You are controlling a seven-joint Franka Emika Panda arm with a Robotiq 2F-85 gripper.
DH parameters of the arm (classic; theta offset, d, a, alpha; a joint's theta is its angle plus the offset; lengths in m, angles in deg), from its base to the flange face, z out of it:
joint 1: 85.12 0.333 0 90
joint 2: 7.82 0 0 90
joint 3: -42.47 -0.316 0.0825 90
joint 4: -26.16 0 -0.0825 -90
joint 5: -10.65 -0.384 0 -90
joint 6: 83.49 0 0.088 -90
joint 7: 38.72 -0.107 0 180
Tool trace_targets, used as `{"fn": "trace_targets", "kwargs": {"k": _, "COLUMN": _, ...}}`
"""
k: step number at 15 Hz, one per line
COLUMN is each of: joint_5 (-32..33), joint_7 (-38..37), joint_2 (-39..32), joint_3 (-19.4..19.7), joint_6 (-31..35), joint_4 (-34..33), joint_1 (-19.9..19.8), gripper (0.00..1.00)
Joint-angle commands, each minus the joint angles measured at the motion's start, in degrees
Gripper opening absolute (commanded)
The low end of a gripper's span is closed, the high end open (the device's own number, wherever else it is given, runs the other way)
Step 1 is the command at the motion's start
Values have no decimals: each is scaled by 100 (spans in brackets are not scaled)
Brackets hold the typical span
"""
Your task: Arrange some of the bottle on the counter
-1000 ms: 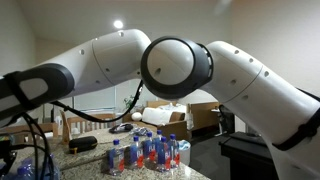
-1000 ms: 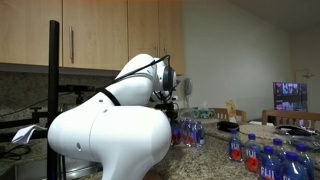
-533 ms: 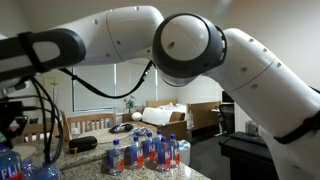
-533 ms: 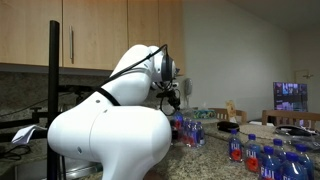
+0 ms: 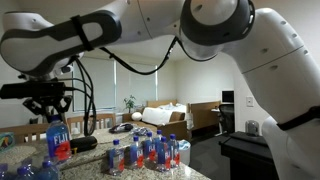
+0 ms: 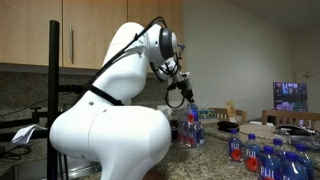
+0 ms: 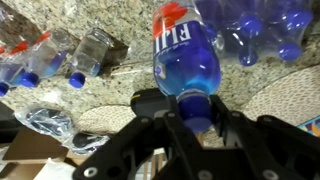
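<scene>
Gripper clamped on one bottle over the counter

In an exterior view, at the left, the gripper point(image 5: 50, 108) hangs with its jaws closed on the neck of an upright bottle point(image 5: 59, 138) of clear plastic with a red and blue label. It looks filled nearly to the shoulder, and its base is clear of the speckled counter point(image 5: 92, 162). To the right, near the middle of the counter, a packed group of bottles point(image 5: 146, 152) stands upright, capped. In the wrist view the fingers point(image 7: 238, 128) pinch the blue cap end. The held bottle's contents show blue-tinted, with capped loose bottles point(image 7: 62, 58) on the stone at left and more bottles point(image 7: 262, 28) at upper right.
</scene>
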Motion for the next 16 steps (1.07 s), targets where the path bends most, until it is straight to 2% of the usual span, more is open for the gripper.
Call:
{"fn": "trace_targets", "kwargs": {"k": 1, "joint_5": 220, "joint_7": -511, "joint_2": 969, "joint_3": 227, "joint_6": 489, "joint_4": 1402, "joint_1": -166, "gripper": 10}}
{"fn": "trace_targets", "kwargs": {"k": 2, "joint_5": 251, "joint_7": -580, "joint_2": 1133, "joint_3": 312, "joint_6": 641, "joint_4": 1694, "joint_1": -216, "gripper": 10}}
{"fn": "trace_targets", "kwargs": {"k": 3, "joint_5": 376, "joint_7": -668, "joint_2": 1283, "joint_3": 56, "joint_6": 703, "joint_4": 1934, "joint_1": -547, "gripper": 10}}
{"fn": "trace_targets", "kwargs": {"k": 5, "joint_5": 446, "joint_7": -700, "joint_2": 1611, "joint_3": -18, "joint_6": 987, "joint_4": 2530, "joint_1": -902, "gripper": 10}}
{"fn": "trace_targets", "kwargs": {"k": 9, "joint_5": 319, "joint_7": -318, "joint_2": 2294, "joint_3": -138, "joint_6": 1808, "joint_4": 3780, "joint_1": -1668, "gripper": 10}}
{"fn": "trace_targets", "kwargs": {"k": 10, "joint_5": 292, "joint_7": -473, "joint_2": 1640, "joint_3": -288, "joint_6": 1333, "joint_4": 2962, "joint_1": -1615, "gripper": 35}}
{"fn": "trace_targets", "kwargs": {"k": 13, "joint_5": 269, "joint_7": -423, "joint_2": 1993, "joint_3": -320, "joint_6": 1654, "joint_4": 3567, "joint_1": -1891, "gripper": 35}}
{"fn": "trace_targets", "kwargs": {"k": 16, "joint_5": 264, "joint_7": -420, "joint_2": 2073, "joint_3": -390, "joint_6": 1660, "joint_4": 3632, "joint_1": -1890, "gripper": 35}}
